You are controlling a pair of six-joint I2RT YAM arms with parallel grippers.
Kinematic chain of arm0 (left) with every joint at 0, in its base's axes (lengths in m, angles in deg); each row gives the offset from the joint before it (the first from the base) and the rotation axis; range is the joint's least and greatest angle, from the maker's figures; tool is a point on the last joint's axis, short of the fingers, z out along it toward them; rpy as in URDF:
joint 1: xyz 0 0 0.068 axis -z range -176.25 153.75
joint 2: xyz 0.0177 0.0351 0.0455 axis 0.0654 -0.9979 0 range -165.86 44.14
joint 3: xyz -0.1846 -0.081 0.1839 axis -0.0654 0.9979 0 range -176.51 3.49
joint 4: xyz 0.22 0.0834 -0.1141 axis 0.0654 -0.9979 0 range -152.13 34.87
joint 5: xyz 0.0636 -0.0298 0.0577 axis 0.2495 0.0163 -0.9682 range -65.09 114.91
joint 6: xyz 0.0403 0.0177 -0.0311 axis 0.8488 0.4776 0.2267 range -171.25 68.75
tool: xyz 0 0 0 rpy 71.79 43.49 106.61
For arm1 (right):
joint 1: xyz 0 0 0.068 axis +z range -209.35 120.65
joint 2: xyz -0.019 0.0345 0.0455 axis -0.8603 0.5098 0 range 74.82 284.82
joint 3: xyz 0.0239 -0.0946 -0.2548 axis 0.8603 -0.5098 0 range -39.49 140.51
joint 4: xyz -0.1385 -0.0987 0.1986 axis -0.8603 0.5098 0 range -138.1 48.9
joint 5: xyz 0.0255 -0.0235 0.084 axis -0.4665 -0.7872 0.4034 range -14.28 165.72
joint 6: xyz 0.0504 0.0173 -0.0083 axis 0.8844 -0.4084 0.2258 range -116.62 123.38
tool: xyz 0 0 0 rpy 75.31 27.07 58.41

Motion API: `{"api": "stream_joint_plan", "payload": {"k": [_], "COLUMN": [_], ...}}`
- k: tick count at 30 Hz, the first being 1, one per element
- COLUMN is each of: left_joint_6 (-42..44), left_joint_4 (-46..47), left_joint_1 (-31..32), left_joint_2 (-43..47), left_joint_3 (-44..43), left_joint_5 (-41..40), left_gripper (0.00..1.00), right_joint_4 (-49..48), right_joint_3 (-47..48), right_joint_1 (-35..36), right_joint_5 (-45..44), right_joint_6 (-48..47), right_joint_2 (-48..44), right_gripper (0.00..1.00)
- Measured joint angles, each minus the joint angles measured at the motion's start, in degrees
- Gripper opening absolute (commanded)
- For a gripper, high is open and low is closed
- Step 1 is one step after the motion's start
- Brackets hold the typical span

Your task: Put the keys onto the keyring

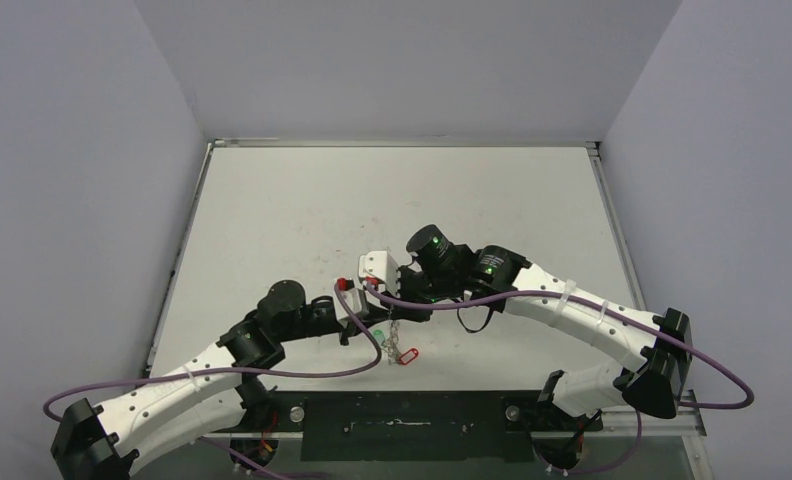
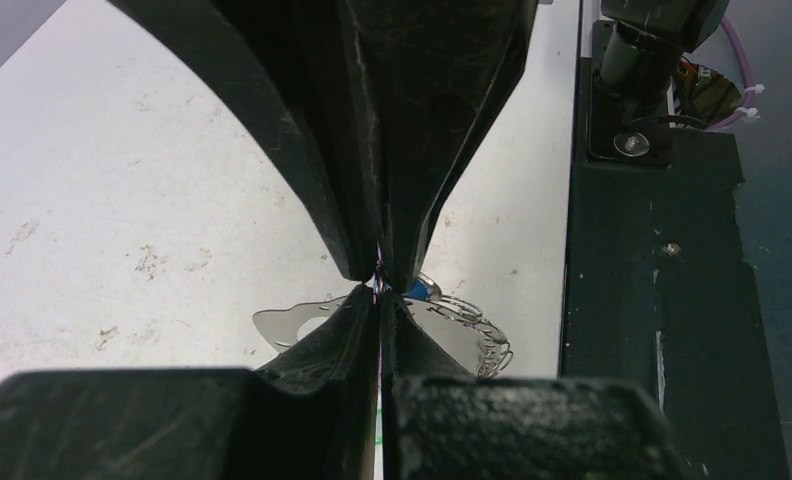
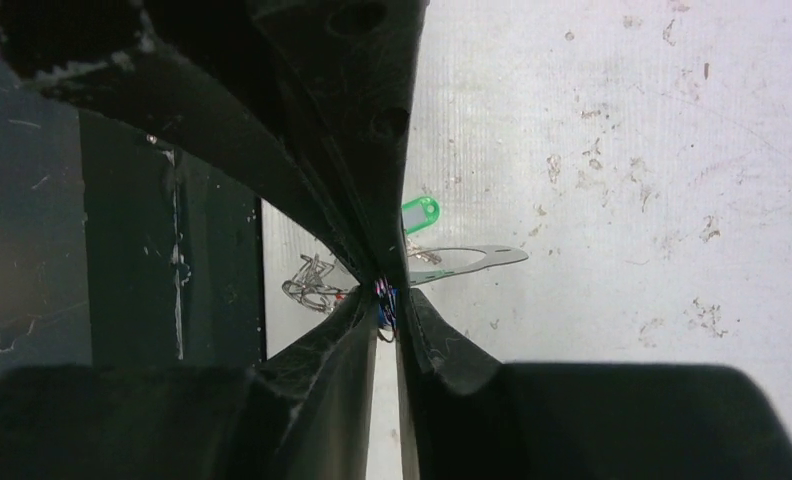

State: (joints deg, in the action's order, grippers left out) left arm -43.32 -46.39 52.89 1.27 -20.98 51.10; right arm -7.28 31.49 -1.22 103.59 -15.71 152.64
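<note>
My two grippers meet tip to tip well above the table's front middle. The keyring (image 2: 290, 325), a flat silver sheet-metal hoop with wire loops (image 2: 484, 338) on its rim, runs behind the pinch point. My left gripper (image 2: 380, 287) (image 1: 376, 322) is shut on its edge. My right gripper (image 3: 387, 300) (image 1: 397, 308) is opening at a key with a blue tag (image 2: 419, 290). In the right wrist view the keyring (image 3: 472, 257) shows nearly edge-on, with a green-tagged key (image 3: 420, 215) beyond it. Seen from above, a red-tagged key (image 1: 408, 355) hangs off the keyring (image 1: 391, 340).
A black base plate (image 1: 402, 420) runs along the table's near edge, below the keyring. Purple cables (image 1: 272, 374) loop from both arms over the front of the white table (image 1: 392, 200). Grey walls close in the left, right and back sides.
</note>
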Motion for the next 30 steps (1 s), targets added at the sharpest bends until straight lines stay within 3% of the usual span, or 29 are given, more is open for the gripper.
{"api": "stream_joint_plan", "payload": {"k": [3, 6, 14, 21, 30], "left_joint_6": [0.1, 0.0, -1.1, -1.5, -1.6], "left_joint_4": [0.3, 1.4, 11.5, 21.3, 25.1], "left_joint_1": [0.0, 0.0, 0.0, 0.0, 0.0], "left_joint_2": [0.7, 2.2, 6.5, 7.3, 8.2], "left_joint_3": [0.5, 2.0, 9.1, 13.8, 13.8], "left_joint_5": [-0.5, -1.0, -1.8, -1.2, 0.0], "left_gripper": [0.00, 0.00, 0.00, 0.00, 0.00], "right_joint_4": [-1.5, -4.9, -15.6, -21.2, -22.8], "right_joint_3": [-0.1, -2.1, -11.2, -15.3, -15.5], "right_joint_1": [-0.2, -1.3, -10.0, -10.1, -10.1], "right_joint_5": [0.0, 1.6, 14.2, 22.2, 25.1], "right_joint_6": [0.1, 0.4, 1.7, 2.0, 3.5], "right_joint_2": [-0.1, -1.4, -9.5, -11.5, -8.9], "right_gripper": [0.51, 0.60, 0.57, 0.48, 0.37]}}
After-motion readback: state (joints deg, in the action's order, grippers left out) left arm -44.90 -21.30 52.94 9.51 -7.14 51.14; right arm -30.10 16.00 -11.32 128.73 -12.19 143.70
